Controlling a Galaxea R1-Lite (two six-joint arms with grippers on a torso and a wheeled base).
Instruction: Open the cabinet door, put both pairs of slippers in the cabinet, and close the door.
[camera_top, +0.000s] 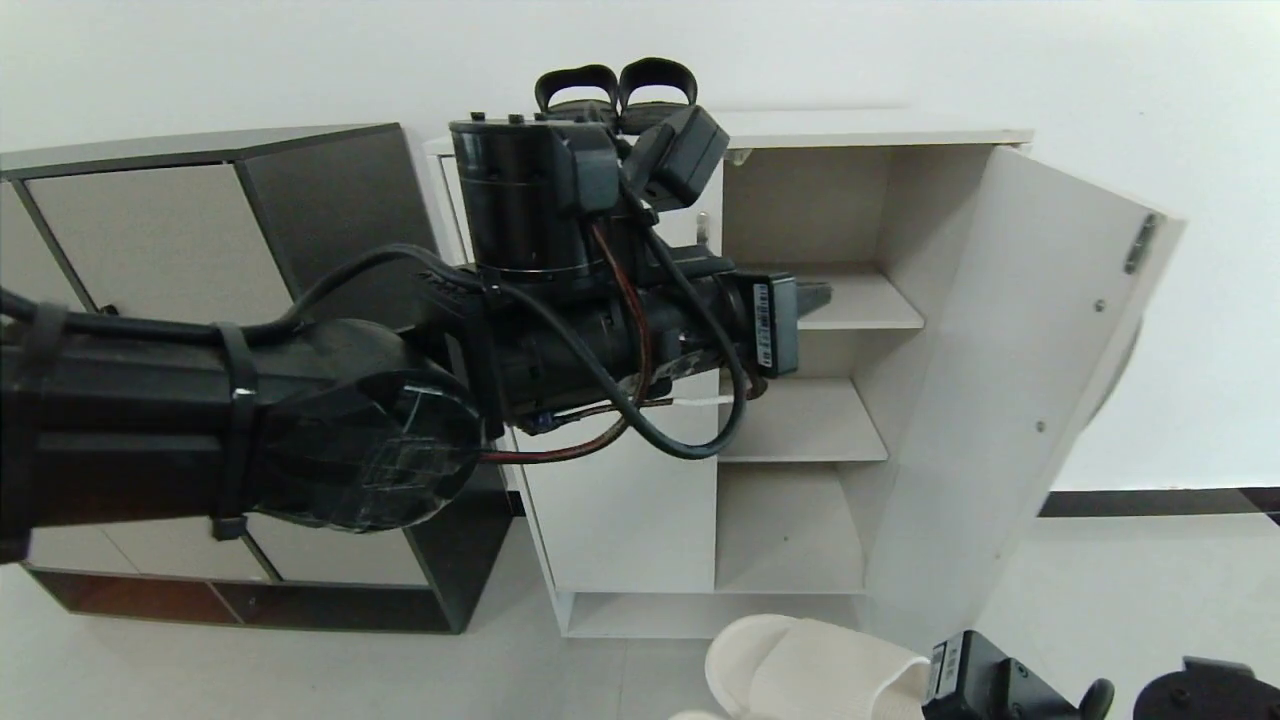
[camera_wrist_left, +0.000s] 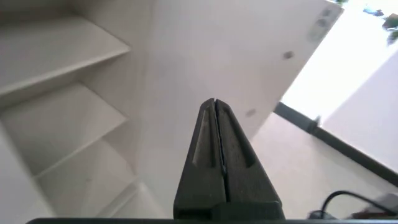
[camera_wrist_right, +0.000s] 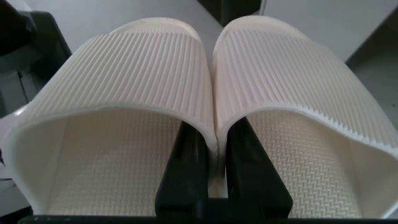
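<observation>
The white cabinet (camera_top: 870, 130) stands with its right door (camera_top: 1000, 400) swung wide open, and its shelves (camera_top: 800, 420) are bare. A black pair of slippers (camera_top: 615, 85) sits on the cabinet top at the left. My left gripper (camera_top: 822, 292) hangs at the cabinet opening by the upper shelf; in the left wrist view its fingers (camera_wrist_left: 216, 124) are shut with nothing between them. A cream ribbed pair of slippers (camera_top: 800, 665) hovers low in front of the cabinet. My right gripper (camera_wrist_right: 214, 158) is shut on the two inner walls of the cream slippers (camera_wrist_right: 155, 74).
A dark grey and beige cabinet (camera_top: 250, 250) stands against the wall to the left of the white one. The white cabinet's left door (camera_top: 620, 500) is closed. Pale floor (camera_top: 1120, 600) spreads out in front and to the right.
</observation>
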